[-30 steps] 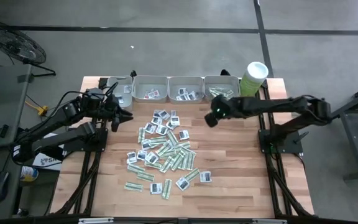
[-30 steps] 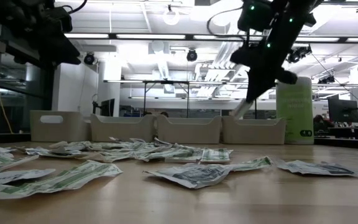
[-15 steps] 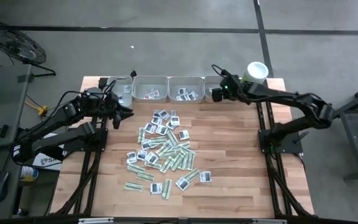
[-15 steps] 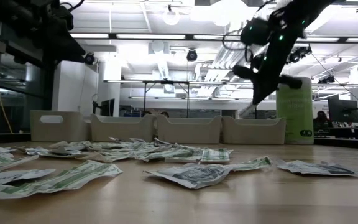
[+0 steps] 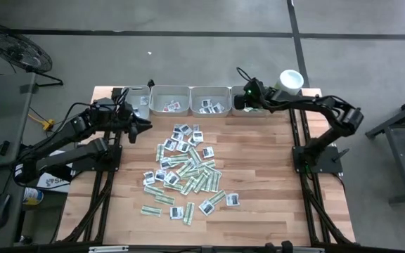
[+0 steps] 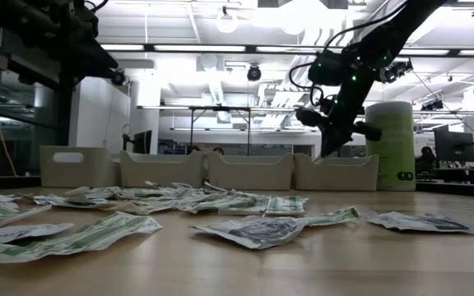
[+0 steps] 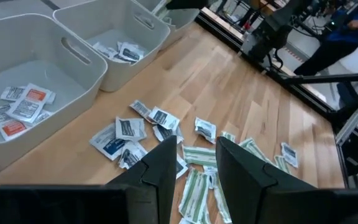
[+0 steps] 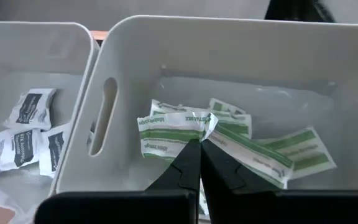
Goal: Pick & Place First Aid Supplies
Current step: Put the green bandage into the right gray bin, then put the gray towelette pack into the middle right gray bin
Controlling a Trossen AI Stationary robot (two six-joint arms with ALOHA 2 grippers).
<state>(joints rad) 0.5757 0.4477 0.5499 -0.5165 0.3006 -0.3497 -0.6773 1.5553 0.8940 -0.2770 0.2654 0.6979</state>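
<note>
Right gripper [image 8: 199, 144], fingers pinched on a green strip [image 8: 173, 127], hangs over the rightmost tray [image 5: 250, 93]; left gripper [image 7: 194, 158], narrowly parted and seemingly empty, hovers leftward.

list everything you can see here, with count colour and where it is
grey trays: four, in a row along the table's far edge; each holds a few sachets
sachets on the table: dozens, green-white strips and white squares with dark marks, scattered mid-table
green-white sachet: one, at the right gripper's fingertips over the rightmost tray
cylinder tub: one, pale green with white lid, far right corner beside the trays
wooden table: one, light wood
left gripper: fingers apart, nothing between them, above the table's left side near the leftmost tray
right gripper: shut on the green-white sachet, over the rightmost tray
</note>
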